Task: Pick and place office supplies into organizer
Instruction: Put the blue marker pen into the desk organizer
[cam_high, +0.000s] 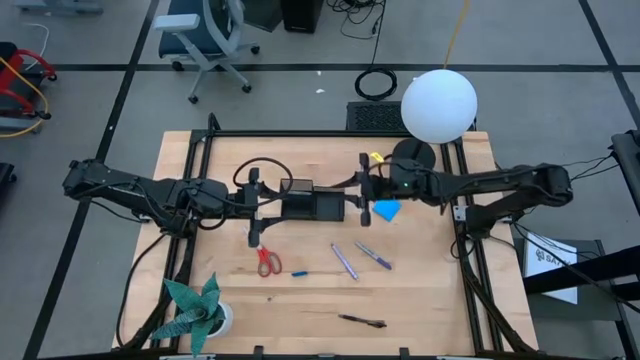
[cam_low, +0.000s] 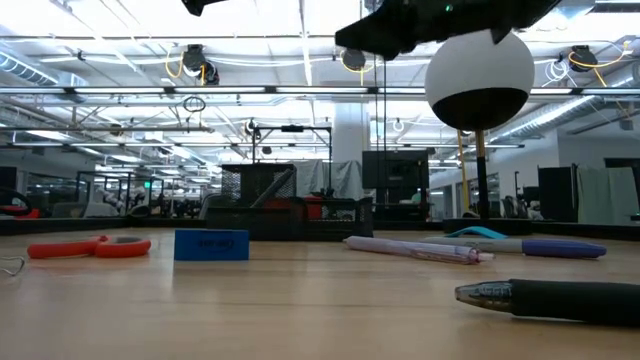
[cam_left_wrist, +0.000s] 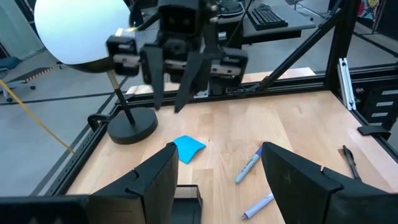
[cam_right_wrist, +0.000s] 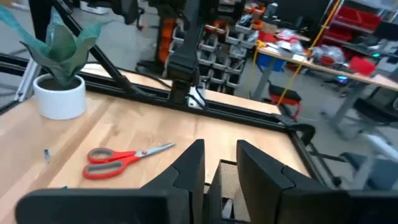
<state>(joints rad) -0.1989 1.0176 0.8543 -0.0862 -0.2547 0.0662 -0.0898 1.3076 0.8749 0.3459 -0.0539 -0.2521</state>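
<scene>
The small black rectangular mesh organizer (cam_high: 308, 206) is flanked by both grippers above the wooden table (cam_high: 420, 300). The left gripper (cam_high: 254, 207) is held wide apart and empty. The right gripper (cam_high: 361, 187) is seen with a narrow gap, nothing gripped; the bright blue square notepad (cam_high: 386, 210) lies beside it.

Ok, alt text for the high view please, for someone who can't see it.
Seen from above, both arms meet over the black organizer at mid-table, left tool open, right tool beside the blue notepad. Red-handled scissors and pens lie nearer the front, with a green potted plant at the front left corner.
</scene>
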